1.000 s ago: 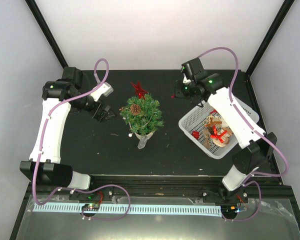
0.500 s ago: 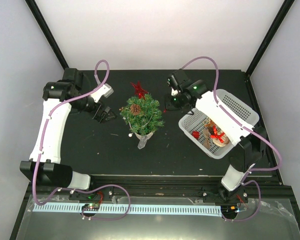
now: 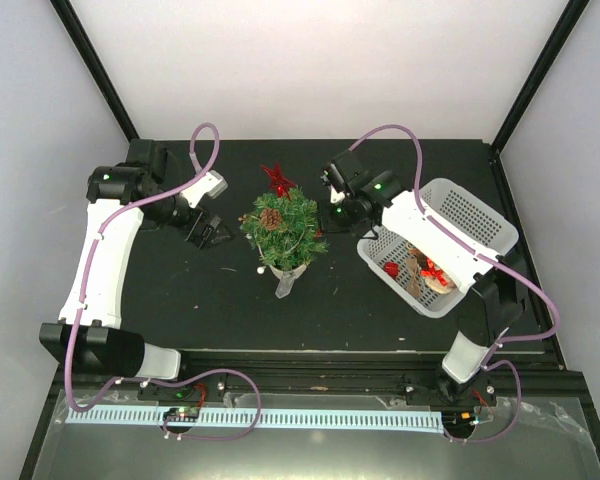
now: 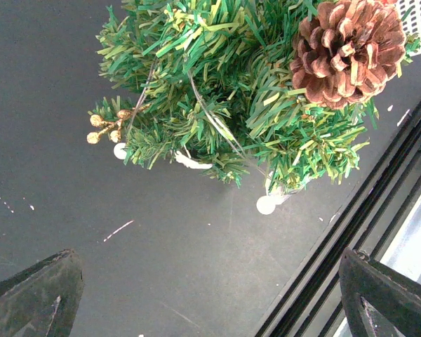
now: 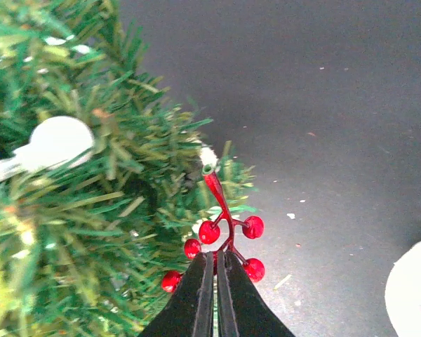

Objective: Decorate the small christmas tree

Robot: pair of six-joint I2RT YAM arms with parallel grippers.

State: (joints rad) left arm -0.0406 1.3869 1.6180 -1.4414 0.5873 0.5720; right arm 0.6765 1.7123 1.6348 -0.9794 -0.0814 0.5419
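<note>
The small christmas tree (image 3: pixel 283 230) stands mid-table on a whitish base, with a pine cone (image 3: pixel 271 217) and a red star topper (image 3: pixel 277 179) on it. My right gripper (image 3: pixel 327 216) is at the tree's right side, shut on a red berry sprig (image 5: pixel 221 235) whose stem tip touches the green branches (image 5: pixel 91 210). My left gripper (image 3: pixel 212 231) is open and empty left of the tree. In the left wrist view the tree (image 4: pixel 252 91) fills the top, with the pine cone (image 4: pixel 347 53) and a gold berry sprig (image 4: pixel 105 128).
A white plastic basket (image 3: pixel 470 215) with several red and brown ornaments stands at the right, behind my right arm. Black frame posts rise at the back corners. The table's front rail (image 4: pixel 351 239) runs close below the tree.
My right gripper has moved left from above the bare table between tree and basket to the tree's right side, carrying the red berry sprig. The left arm has barely moved.
</note>
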